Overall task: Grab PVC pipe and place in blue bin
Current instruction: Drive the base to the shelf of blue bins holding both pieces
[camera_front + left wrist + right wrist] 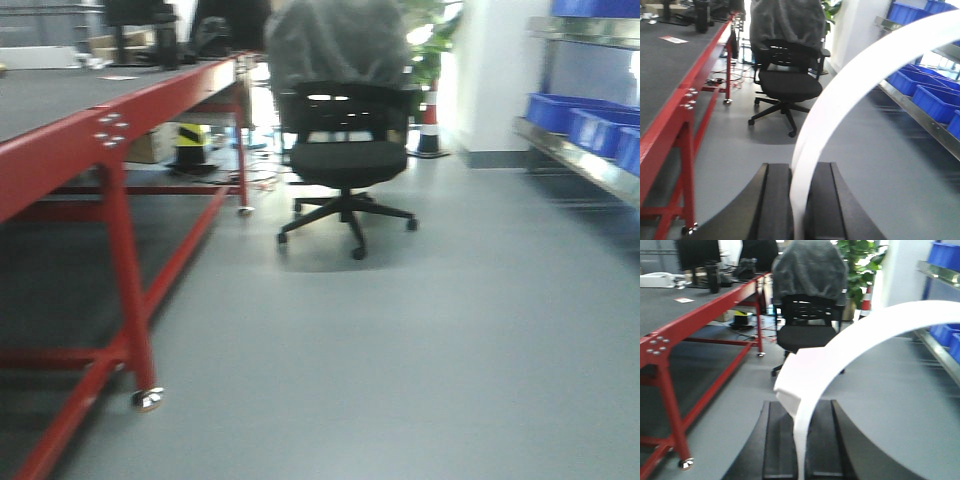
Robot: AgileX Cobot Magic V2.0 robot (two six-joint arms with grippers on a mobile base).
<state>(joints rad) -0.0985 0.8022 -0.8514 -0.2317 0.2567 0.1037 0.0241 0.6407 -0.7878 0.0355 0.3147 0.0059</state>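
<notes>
My own cable, a white arc, rises in front of the left gripper and sweeps up to the right; the dark fingers behind it are closed on nothing. In the right wrist view a white arc likewise passes in front of the right gripper, with a squared end jutting left just above the fingers. Whether this is the same cable or a second one I cannot tell. Both hands are empty in the air above grey floor. Blue bins sit on a shelf to the right, close together. A chair stands ahead, beside a red table.
</notes>
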